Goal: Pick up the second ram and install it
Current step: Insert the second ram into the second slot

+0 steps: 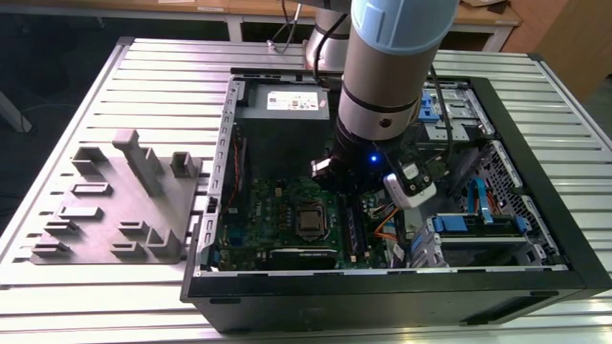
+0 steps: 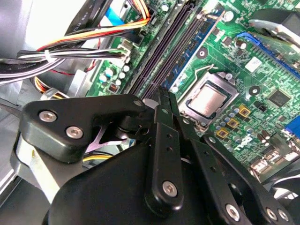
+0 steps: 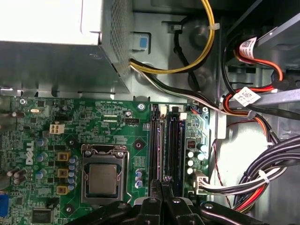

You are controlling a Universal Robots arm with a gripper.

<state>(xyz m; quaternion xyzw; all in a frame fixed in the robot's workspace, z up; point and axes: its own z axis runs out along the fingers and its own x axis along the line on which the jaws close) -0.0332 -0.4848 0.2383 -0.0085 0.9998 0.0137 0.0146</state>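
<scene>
The biggest risk, I judge, is an uneven seat. If the gripper [image 3: 163,180] bears down away from the stick's middle, one end could drop home while the other rides high, leaving a latch unclosed or straining the motherboard [image 3: 117,122]. A slight skew between stick and slot would cause the same trouble. The neighbouring slot [image 3: 174,140] lies just beside, so a sideways slip could bring the tips against it. The gripper's fingers are pressed together with no gap showing, and their tips sit at the upper edge of the second ram [image 3: 157,140]. Whether they nip that edge or only press on it I cannot tell. The ram appears to stand on its long edge in the slot nearer the processor [image 3: 102,179], contact edge down toward the board. In the exterior view its long axis runs from 12 to 6 o'clock. One end points toward the power-supply box [image 1: 287,104] at 12 and the other toward the case's near wall. Its flat faces look toward 9 and 3, with the processor on the 9 side.
</scene>
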